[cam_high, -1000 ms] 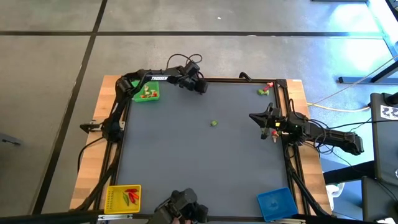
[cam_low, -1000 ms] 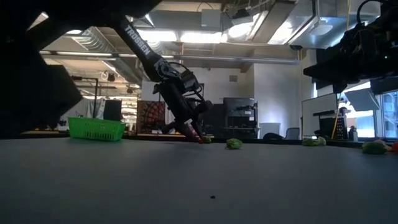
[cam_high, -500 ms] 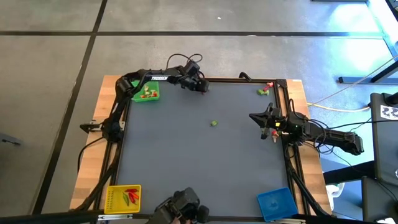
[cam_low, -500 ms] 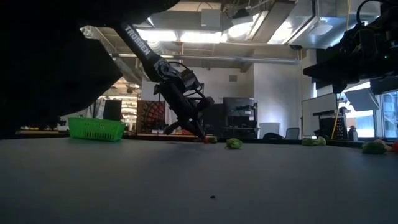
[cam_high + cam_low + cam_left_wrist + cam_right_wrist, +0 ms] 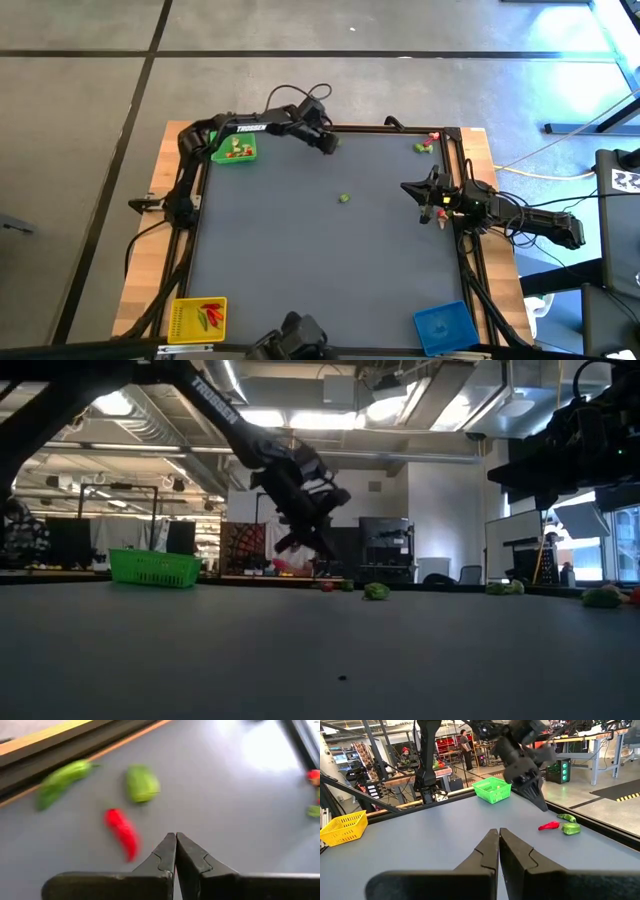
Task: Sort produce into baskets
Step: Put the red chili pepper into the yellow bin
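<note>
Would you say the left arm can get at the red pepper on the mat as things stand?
Probably yes: the left gripper hangs shut and empty just above the red pepper, with bare mat around it; only the jaws must reopen.

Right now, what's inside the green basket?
The green basket holds several small pieces, red and pale ones visible from above; its mesh wall hides them in the low view.

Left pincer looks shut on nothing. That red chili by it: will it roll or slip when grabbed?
The red chili is long, thin and curved, so it probably pivots rather than rolls. It looks smooth and tapered, so it may squirt out of the shut left pincer. Probably light: a nudge would move it.
</note>
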